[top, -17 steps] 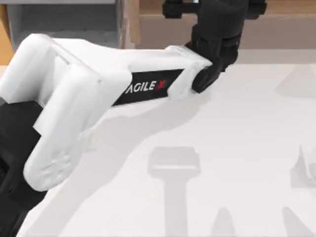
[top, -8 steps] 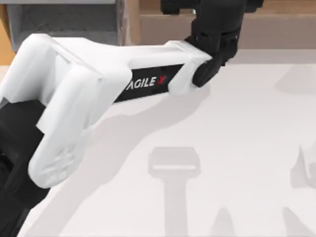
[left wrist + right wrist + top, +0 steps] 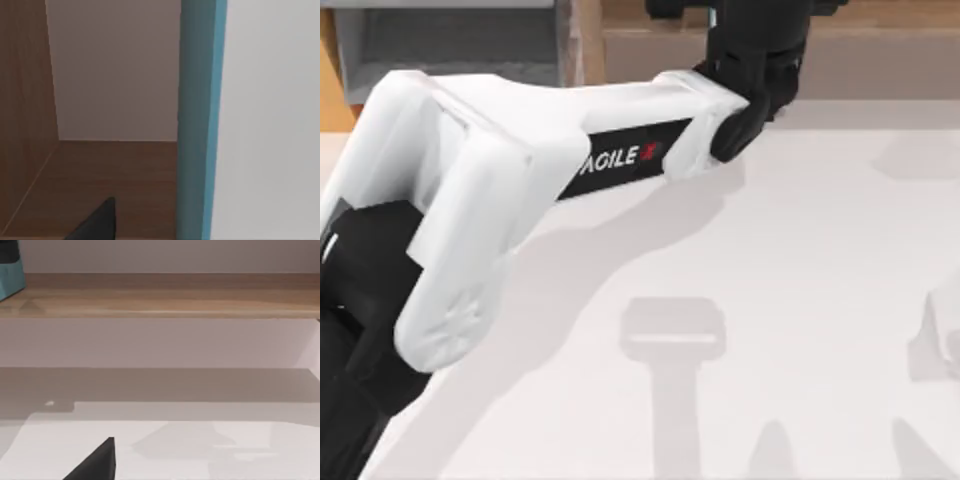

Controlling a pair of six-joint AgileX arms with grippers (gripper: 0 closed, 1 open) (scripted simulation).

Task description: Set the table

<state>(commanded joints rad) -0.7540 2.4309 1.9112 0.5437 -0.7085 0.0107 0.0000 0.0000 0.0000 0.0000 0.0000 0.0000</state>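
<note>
Your left arm (image 3: 520,180) reaches across the broad white bench (image 3: 800,300) to its far edge, where the long light-wood shelf (image 3: 880,50) runs. Beside its tool stands a teal upright panel (image 3: 200,120); whether the tool is wide or narrow, you cannot tell.

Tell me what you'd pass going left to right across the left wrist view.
Wooden side wall → pale back panel above a wooden floor → upright teal object → plain white surface.
</note>
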